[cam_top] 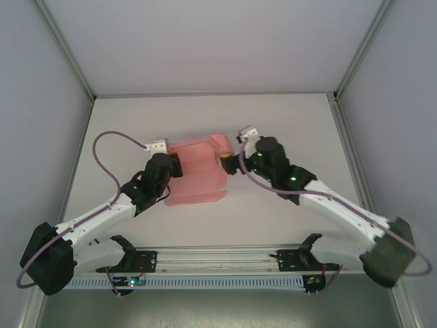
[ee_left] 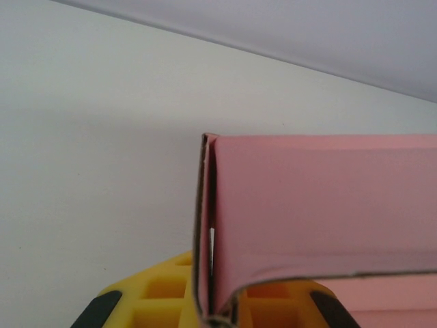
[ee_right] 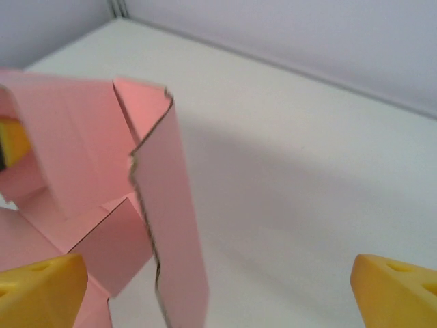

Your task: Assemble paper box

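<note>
Left gripper (ee_left: 217,309) clamped on paper box (ee_left: 321,205) edge, right gripper (ee_right: 218,290) spread apart alongside, table (ee_right: 307,157) beyond

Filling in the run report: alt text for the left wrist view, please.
The left gripper is shut on a folded flap of the paper box, pink card standing upright from between its yellow fingers. Behind it are the white table and a grey wall.

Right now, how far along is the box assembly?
Done: the pink box has some walls folded up, but it's open, not closed. In hand: the left gripper is shut on a doubled-over wall. The right gripper is open beside an upright flap, holding nothing. Remaining: fold the other sides, tuck tabs.
</note>
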